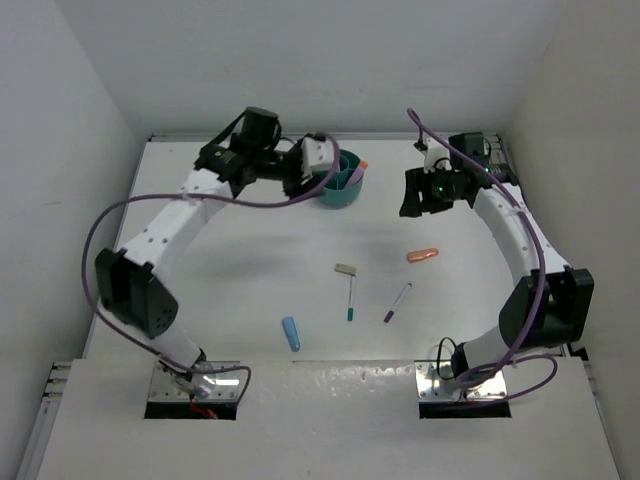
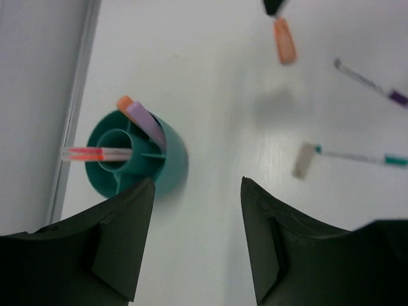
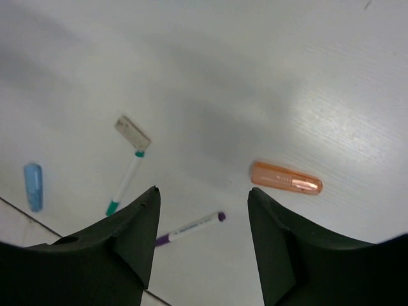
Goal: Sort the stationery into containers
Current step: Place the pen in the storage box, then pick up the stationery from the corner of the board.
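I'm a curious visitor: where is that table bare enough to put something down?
Bare: the stretch between the teal cup and the grey block, and left of the blue cylinder. Crowded: around the block, teal-tipped pen, purple-tipped pen, orange cylinder.

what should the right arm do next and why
Probably shift the right gripper over the orange cylinder and lower: it is open and empty, and the cylinder lies loose on the table close by, not yet in the teal cup.

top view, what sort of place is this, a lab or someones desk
Probably a robot lab test cell: a white table boxed in by plain white walls, a left arm and a right arm bolted at its near edge, and a teal cup and a few pens set out.
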Tool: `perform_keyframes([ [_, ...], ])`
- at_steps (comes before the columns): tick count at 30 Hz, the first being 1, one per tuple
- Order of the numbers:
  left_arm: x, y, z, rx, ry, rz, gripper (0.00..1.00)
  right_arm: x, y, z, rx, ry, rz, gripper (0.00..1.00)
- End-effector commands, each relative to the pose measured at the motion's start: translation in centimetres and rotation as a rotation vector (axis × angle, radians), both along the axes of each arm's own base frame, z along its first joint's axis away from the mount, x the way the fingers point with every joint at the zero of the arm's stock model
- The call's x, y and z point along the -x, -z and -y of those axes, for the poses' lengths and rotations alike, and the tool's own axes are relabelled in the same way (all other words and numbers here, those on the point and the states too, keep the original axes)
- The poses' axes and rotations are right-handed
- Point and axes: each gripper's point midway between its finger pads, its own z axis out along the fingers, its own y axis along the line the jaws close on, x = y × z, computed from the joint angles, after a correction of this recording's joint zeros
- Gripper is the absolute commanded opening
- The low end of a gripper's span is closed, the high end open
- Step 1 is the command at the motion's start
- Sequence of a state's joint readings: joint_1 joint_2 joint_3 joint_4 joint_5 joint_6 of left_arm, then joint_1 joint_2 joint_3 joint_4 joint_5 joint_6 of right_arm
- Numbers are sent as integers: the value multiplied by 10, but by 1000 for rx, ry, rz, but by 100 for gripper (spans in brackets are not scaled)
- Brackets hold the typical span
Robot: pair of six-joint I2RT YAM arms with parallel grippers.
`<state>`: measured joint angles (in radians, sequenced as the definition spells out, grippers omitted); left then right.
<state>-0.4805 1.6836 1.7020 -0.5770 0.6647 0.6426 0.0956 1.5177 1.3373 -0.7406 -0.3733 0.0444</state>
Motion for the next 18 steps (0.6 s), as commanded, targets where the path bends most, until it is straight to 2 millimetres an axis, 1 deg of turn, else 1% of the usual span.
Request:
perform_keyframes([
  [1,106,85,-44,-216,352,-160,61,18,12,17,103,-54,-12,56],
  [2,123,98,-48,-264,440,-119,61,20,16,19,114,-64,-19,56],
  [3,141,112,-56,-298,475,-158,62,25,20,20,121,-64,-38,56],
  [4,155,115,-61,-318,501,-138,61,30,27,21,128,-63,-59,56],
  [5,180,142,-68,-360,562,-170,61,32,31,23,136,-61,-70,56],
  [6,189,150,-69,-371,586,-156,61,36,34,24,142,-60,-80,56],
  [7,198,153,-71,-386,604,-128,61,40,43,26,155,-60,-100,56],
  [8,216,171,-74,-425,650,-137,62,41,48,31,189,-61,-102,56],
  [9,219,176,-73,-439,665,-114,62,41,53,34,209,-68,-104,56],
  [11,236,190,-75,-498,720,-98,62,43,64,44,274,-74,-124,56],
  [12,241,195,-74,-514,739,-96,62,42,65,47,289,-76,-134,56],
  [13,249,199,-72,-534,776,-93,62,43,71,48,299,-80,-156,55],
  [14,255,205,-73,-546,796,-99,63,45,73,51,299,-74,-176,55],
  [15,262,209,-70,-555,826,-97,63,44,73,52,293,-70,-182,55],
  [18,265,219,-66,-578,847,-60,63,44,73,53,287,-60,-187,55],
])
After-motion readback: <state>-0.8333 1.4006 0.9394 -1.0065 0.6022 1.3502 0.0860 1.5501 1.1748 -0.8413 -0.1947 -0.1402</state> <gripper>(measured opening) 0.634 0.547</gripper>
